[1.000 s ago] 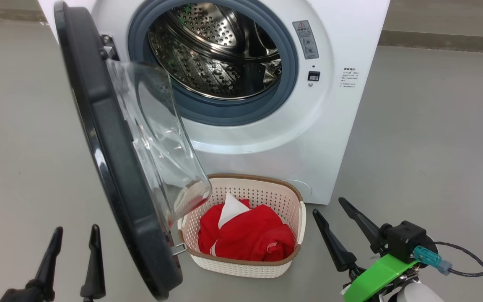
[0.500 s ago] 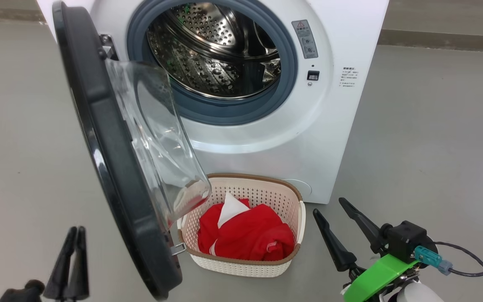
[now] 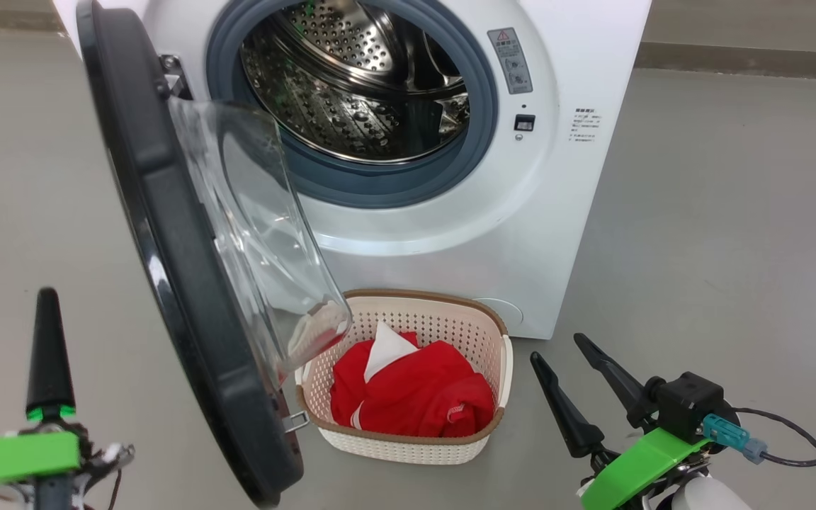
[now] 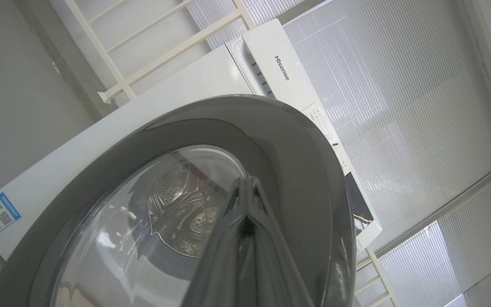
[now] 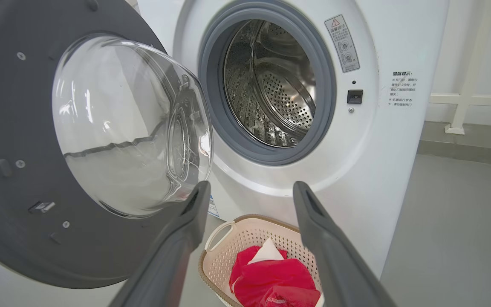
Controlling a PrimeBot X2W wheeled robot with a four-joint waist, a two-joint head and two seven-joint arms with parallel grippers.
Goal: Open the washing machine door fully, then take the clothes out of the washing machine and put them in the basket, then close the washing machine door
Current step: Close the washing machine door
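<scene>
Clothes (image 3: 415, 400) in basket (image 3: 423, 298), drum (image 3: 351, 92) looks empty, so door-closing's next, I reckon. Washing machine door (image 3: 188, 283) stands open, edge-on. L tool (image 3: 45, 306), pinched shut on nothing, sits just left of its outer face: nearer arm. R tool (image 3: 558, 348) spread wide, right of basket.

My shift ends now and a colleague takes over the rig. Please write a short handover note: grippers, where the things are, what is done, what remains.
Grippers: left gripper shut and empty, fingers pointing up on the outer side of the washing machine door; right gripper open and empty, low beside the basket.
Things: door swung wide open; red clothes lie in the basket, on the floor before the washing machine; steel drum looks empty.
Done: door opened, clothes moved.
Left: close the door.
</scene>
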